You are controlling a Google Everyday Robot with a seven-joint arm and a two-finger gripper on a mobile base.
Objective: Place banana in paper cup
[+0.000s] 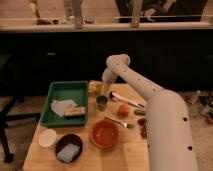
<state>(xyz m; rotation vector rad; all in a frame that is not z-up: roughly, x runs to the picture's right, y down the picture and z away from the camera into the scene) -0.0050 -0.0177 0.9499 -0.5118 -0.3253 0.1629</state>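
The banana (93,88) shows as a pale yellow shape at the back of the wooden table, just right of the green tray. My gripper (103,88) hangs down from the white arm's bent wrist right at the banana, partly covering it. I cannot tell whether it touches the banana. The paper cup (48,138), small, white and round, stands at the table's front left, far from the gripper and with nothing in it.
A green tray (56,119) holds a white cloth and a brown block. A small metal cup (101,103) stands just in front of the gripper. There are also an orange bowl (105,134), a dark bowl with a blue sponge (69,148), an orange fruit (123,110) and a white-handled utensil (126,99).
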